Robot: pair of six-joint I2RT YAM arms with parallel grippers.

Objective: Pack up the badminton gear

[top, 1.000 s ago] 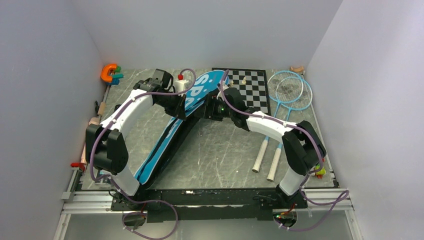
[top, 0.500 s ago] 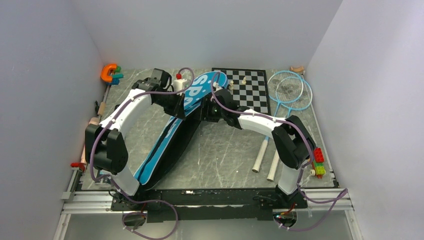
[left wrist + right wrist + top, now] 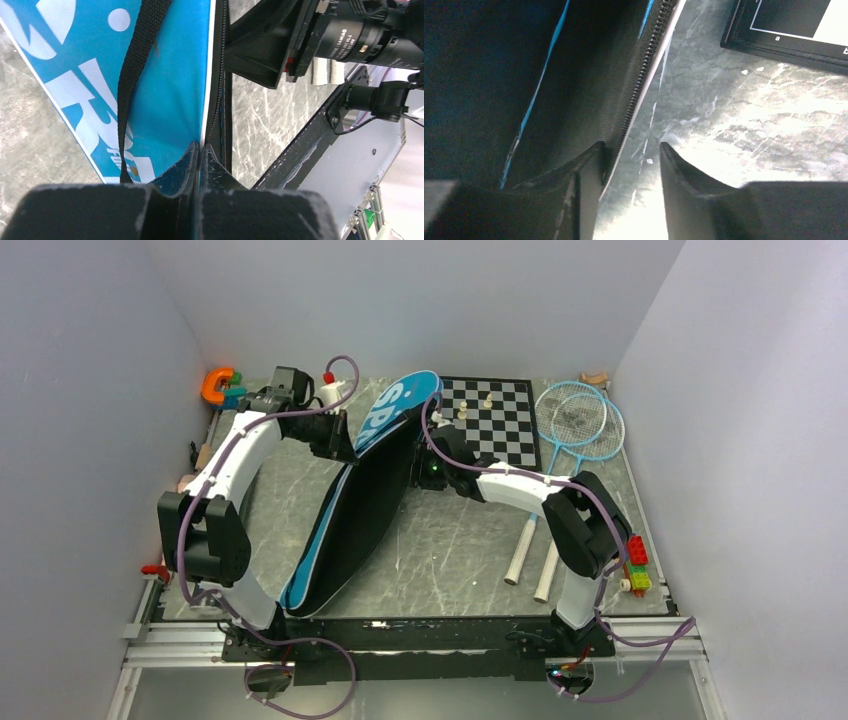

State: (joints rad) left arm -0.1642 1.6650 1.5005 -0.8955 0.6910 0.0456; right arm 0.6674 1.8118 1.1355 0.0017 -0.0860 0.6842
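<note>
The blue "SPORT" racket bag [image 3: 350, 510] lies diagonally across the table with its black inside showing. My left gripper [image 3: 343, 445] is shut on the edge of its blue upper flap [image 3: 165, 75], next to a black strap [image 3: 132, 80]; its jaws [image 3: 200, 148] are pressed together on the fabric. My right gripper [image 3: 430, 468] is open at the bag's right edge, and the zipper edge [image 3: 644, 65] runs beside its left finger [image 3: 591, 160]. Two light-blue rackets [image 3: 578, 422] lie at the right with their white handles [image 3: 522, 548] toward me. No shuttlecocks or black tube are in view.
A chessboard [image 3: 500, 425] with a few pieces lies at the back, just right of the bag; its corner shows in the right wrist view [image 3: 789, 30]. An orange clamp [image 3: 215, 385] sits at the back left. Coloured bricks [image 3: 636, 565] lie by the right arm's base.
My left gripper has moved left and back with the blue flap, spreading the bag open so its black inside shows. My right arm has moved down, its gripper staying at the bag's right edge.
</note>
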